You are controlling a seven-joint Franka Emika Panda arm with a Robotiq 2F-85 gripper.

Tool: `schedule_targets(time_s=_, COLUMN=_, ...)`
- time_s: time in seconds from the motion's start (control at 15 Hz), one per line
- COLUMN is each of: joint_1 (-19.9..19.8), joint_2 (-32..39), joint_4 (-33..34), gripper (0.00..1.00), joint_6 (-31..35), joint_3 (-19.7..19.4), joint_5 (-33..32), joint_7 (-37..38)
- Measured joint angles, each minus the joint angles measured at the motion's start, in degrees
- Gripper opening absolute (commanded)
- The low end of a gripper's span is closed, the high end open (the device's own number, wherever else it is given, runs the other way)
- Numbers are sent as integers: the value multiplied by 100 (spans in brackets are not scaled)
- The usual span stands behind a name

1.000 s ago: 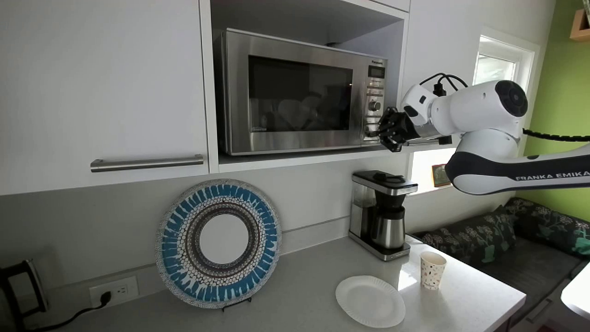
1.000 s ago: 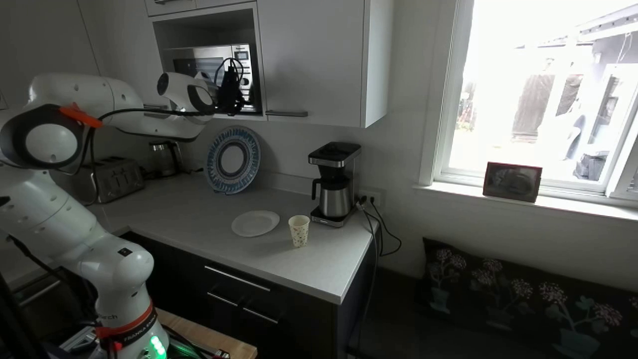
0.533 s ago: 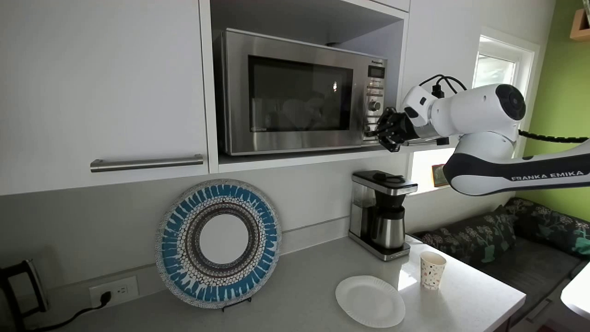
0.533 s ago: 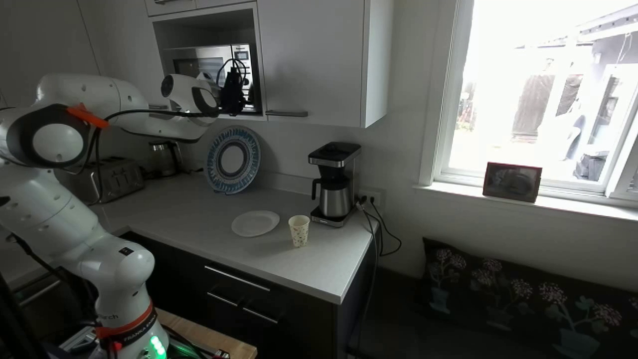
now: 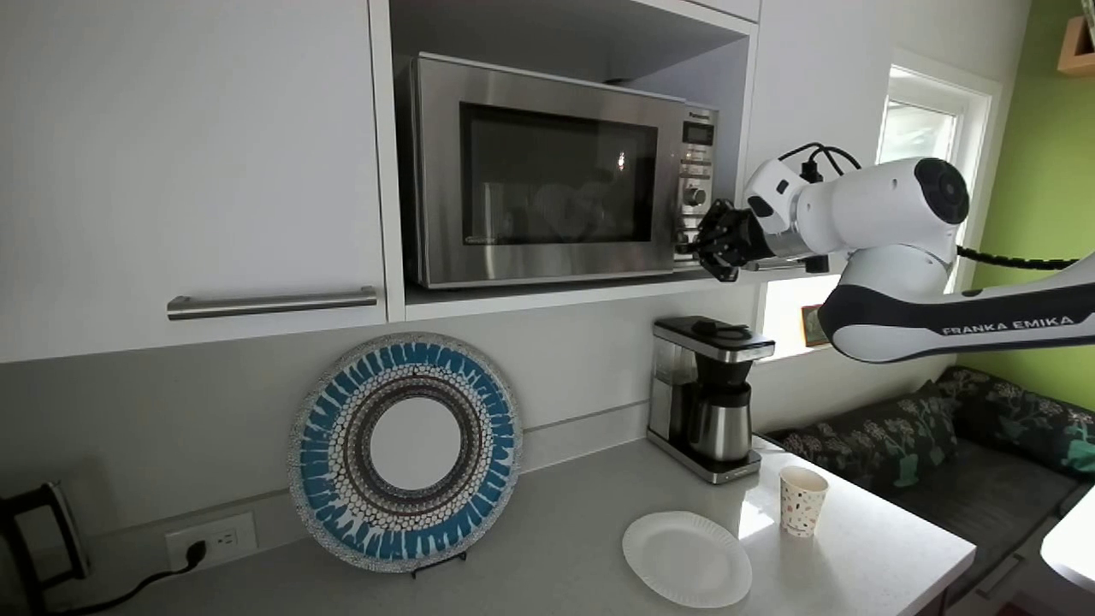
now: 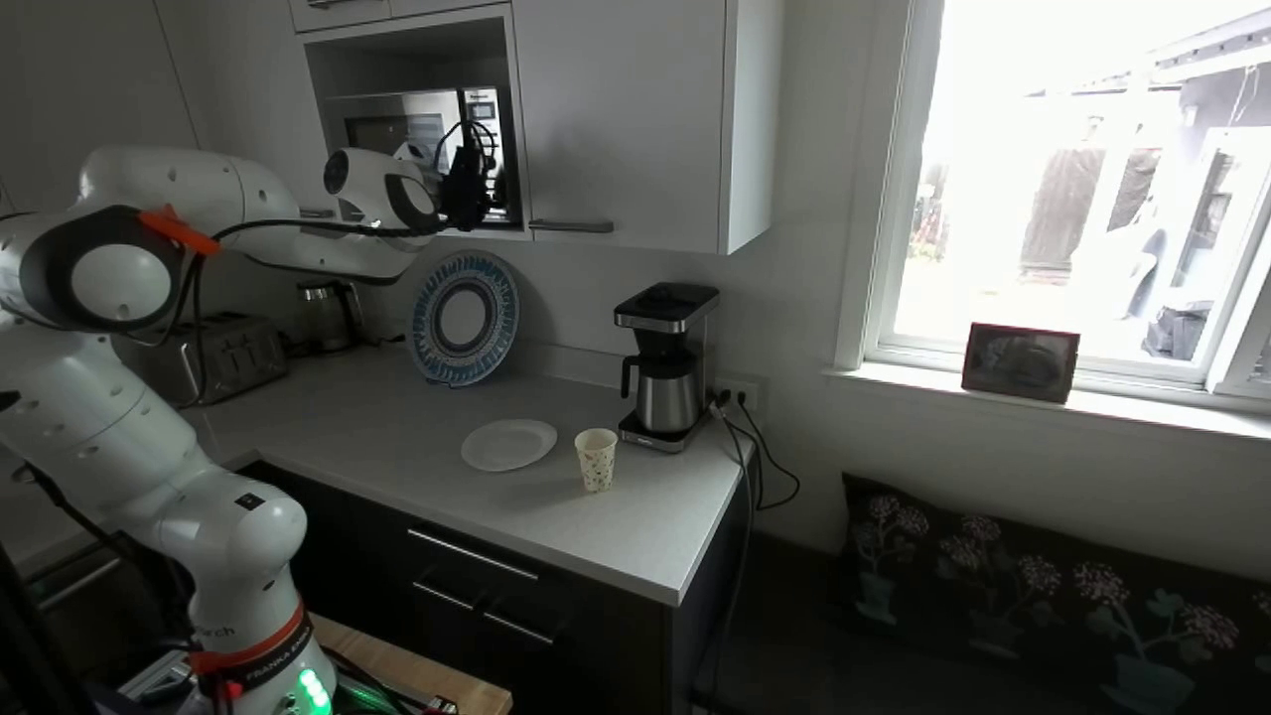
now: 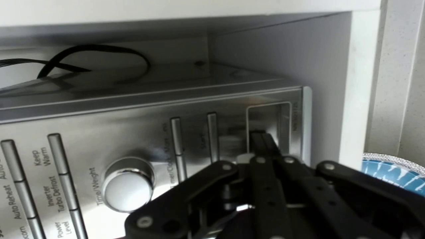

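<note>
Microwave button [image 7: 262, 118], right of centre in the wrist view: my clenched, empty jaws sit within its border, apparently pressing it. Upper centre of an exterior view, the microwave door [image 5: 547, 184] looks ajar. Next likely calls for backing off, then widening it.

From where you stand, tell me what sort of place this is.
Probably a kitchen, perhaps a home's: a silver, boxy metal microwave sits within white cabinetry, above a pale grey countertop bearing a black and steel coffee maker.
</note>
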Motion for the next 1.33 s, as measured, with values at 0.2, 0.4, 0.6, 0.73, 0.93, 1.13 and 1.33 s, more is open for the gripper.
schedule_targets(time_s=0.2, joint_1=0, joint_2=20, joint_4=-17, gripper=0, joint_6=100, joint_3=-24, joint_5=-7, joint_7=30)
schedule_targets(time_s=0.4, joint_1=-21, joint_2=81, joint_4=-92, gripper=0, joint_6=498, joint_3=-114, joint_5=-52, joint_7=-62)
schedule_targets(time_s=0.6, joint_1=15, joint_2=42, joint_4=-100, gripper=33, joint_6=456, joint_3=-125, joint_5=-26, joint_7=-62)
schedule_targets(time_s=0.73, joint_1=106, joint_2=-40, joint_4=-90, gripper=47, joint_6=125, joint_3=-121, joint_5=-21, joint_7=-62)
schedule_targets(time_s=0.93, joint_1=455, joint_2=-202, joint_4=92, gripper=56, joint_6=-1014, joint_3=-107, joint_5=190, joint_7=-228)
schedule_targets(time_s=1.13, joint_1=715, joint_2=-461, joint_4=207, gripper=79, joint_6=-2286, joint_3=125, joint_5=499, joint_7=-389)
schedule_targets(time_s=1.33, joint_1=689, joint_2=-714, joint_4=363, gripper=100, joint_6=-3426, joint_3=472, joint_5=554, joint_7=-369)
